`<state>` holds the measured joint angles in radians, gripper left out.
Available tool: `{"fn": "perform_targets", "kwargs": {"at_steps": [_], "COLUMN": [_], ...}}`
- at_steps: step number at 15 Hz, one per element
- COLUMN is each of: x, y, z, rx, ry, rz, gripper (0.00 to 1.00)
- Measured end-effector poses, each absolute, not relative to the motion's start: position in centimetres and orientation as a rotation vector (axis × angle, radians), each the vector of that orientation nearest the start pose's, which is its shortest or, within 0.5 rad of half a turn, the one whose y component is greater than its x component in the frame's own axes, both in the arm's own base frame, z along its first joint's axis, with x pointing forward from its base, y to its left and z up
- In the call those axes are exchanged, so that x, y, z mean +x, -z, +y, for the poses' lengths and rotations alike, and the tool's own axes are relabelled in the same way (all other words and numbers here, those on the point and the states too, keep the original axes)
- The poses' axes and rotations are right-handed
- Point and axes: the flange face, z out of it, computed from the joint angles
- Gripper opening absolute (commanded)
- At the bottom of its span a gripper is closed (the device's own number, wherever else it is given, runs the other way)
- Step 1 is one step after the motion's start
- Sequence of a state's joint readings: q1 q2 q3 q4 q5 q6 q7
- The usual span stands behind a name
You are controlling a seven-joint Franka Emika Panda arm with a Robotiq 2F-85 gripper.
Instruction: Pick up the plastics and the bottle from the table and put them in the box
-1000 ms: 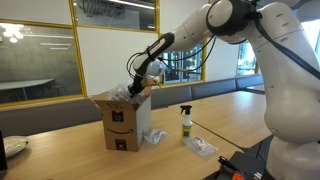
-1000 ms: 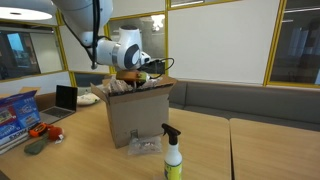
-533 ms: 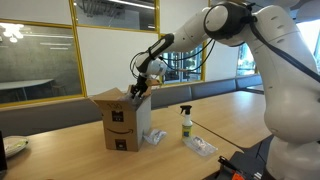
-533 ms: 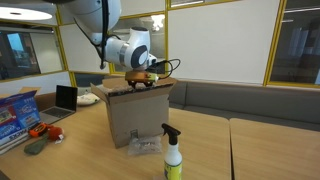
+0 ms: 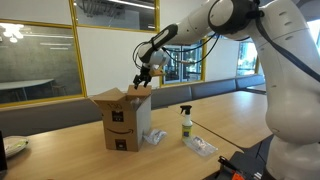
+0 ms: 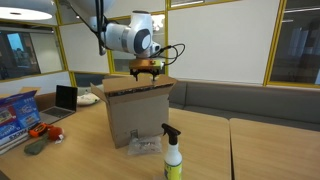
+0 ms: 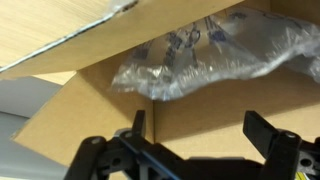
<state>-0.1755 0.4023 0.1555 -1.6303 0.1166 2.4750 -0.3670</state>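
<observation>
The brown cardboard box point(image 5: 122, 122) point(image 6: 133, 115) stands on the wooden table point(image 5: 230, 112) point(image 6: 265, 150) with its flaps up. My gripper point(image 5: 143, 83) point(image 6: 146, 70) hangs just above its open top. In the wrist view the gripper point(image 7: 200, 130) is open with nothing between its fingers point(image 7: 265, 130). Below them a crinkled clear plastic point(image 7: 210, 48) lies inside the box point(image 7: 110, 110). The spray bottle point(image 5: 185, 122) point(image 6: 173, 153) stands upright on the table beside the box. More plastics point(image 5: 203, 146) lie on the table at the box's foot point(image 5: 156, 135) point(image 6: 143, 146) and past the bottle.
A laptop point(image 6: 65, 97), a blue packet point(image 6: 14, 110) and small orange and green items point(image 6: 47, 133) lie at one end of the table. A bench point(image 6: 250, 100) and glass walls run behind it. The robot's large white arm point(image 5: 290, 70) fills one side of an exterior view.
The gripper was down at the box's opening, shut on a plastic. It has opened, the plastic now lies in the box, and the gripper has risen a little above the flaps.
</observation>
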Motion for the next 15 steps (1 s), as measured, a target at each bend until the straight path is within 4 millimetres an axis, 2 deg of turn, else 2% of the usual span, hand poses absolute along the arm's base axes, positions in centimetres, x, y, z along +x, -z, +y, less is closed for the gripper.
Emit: {"fn": "perform_targets", "kwargs": {"at_steps": [5,8,11,13,15], "x": [67.2,64.0,60.6,58.4,56.6], "y": [-50.0,-52.4,-52.8,-51.8,-50.0], "z": [-4.5,-5.0,-5.0,-4.8,-4.4], "rx": [-3.128,-3.212,-3.243,-3.245,-3.225], "ry": [0.618,0.501,0.365,0.278,0.206], "rz": [-0.292,-0.224,-0.167,-0.139,-0.122], "gripper": [1.0,1.0,1.0,1.0,1.0]}}
